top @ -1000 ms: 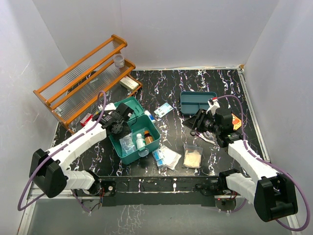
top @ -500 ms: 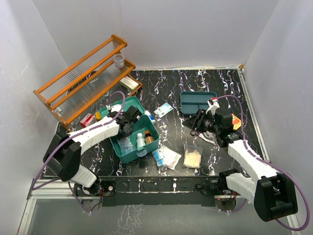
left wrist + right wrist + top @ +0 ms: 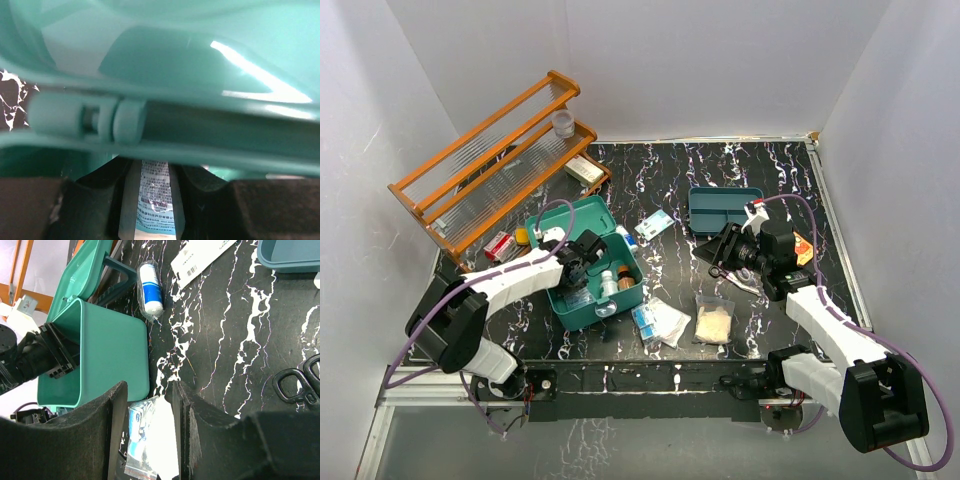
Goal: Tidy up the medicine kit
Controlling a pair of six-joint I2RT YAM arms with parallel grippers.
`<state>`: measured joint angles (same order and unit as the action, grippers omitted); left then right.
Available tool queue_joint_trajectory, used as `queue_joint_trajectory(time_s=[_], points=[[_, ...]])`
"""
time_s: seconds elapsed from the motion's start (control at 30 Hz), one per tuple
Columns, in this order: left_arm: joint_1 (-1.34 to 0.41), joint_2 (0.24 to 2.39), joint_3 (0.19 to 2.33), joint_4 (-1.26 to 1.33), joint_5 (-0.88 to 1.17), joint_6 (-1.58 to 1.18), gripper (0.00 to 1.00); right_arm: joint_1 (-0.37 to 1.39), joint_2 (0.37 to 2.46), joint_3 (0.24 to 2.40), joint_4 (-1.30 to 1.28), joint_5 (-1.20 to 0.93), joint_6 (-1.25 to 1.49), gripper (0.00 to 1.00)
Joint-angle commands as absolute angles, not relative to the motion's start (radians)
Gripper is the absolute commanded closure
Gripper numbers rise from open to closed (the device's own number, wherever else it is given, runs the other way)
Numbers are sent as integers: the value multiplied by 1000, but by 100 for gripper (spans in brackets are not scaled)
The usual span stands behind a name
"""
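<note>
The medicine kit [image 3: 632,291] is a teal box at centre left with its lid [image 3: 582,214] open. Inside it lie a white bottle [image 3: 607,285], an amber bottle [image 3: 623,284] and a clear bag [image 3: 578,296]. My left gripper [image 3: 582,256] reaches into the kit by the hinge [image 3: 90,120]. In the left wrist view a printed white and blue packet [image 3: 156,195] fills the gap of the left gripper [image 3: 150,167]. My right gripper [image 3: 725,250] hovers right of the kit [image 3: 107,350]. The right gripper [image 3: 149,387] stands open, with only a plastic bag [image 3: 145,435] on the table behind its gap.
An orange rack [image 3: 490,165] stands at back left. A flat teal tray [image 3: 725,208] lies at back centre. Black scissors [image 3: 295,382], a bandage roll [image 3: 150,290], a white card [image 3: 655,225], a powder bag [image 3: 714,320] and a red box [image 3: 500,244] lie around the kit.
My left gripper has moved right and down from beside the lid into the kit, and its jaws have narrowed. The right arm has not moved.
</note>
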<state>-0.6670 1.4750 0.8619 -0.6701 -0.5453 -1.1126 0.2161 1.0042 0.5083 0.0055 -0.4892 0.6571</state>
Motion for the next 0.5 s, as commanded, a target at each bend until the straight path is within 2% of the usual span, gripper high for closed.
queue_joint_trajectory(time_s=[0.0,0.2,0.47], points=[[-666,1460,828,-614,-520,-1096,73,221,994,518,51,-489,651,61],[-666,1454,916,-697,-529,-1072,75,220,990,528,43,-486,653,60],[-666,1285,1016,-769,-482,-1011,63,221,991,526,13,-466,647,58]])
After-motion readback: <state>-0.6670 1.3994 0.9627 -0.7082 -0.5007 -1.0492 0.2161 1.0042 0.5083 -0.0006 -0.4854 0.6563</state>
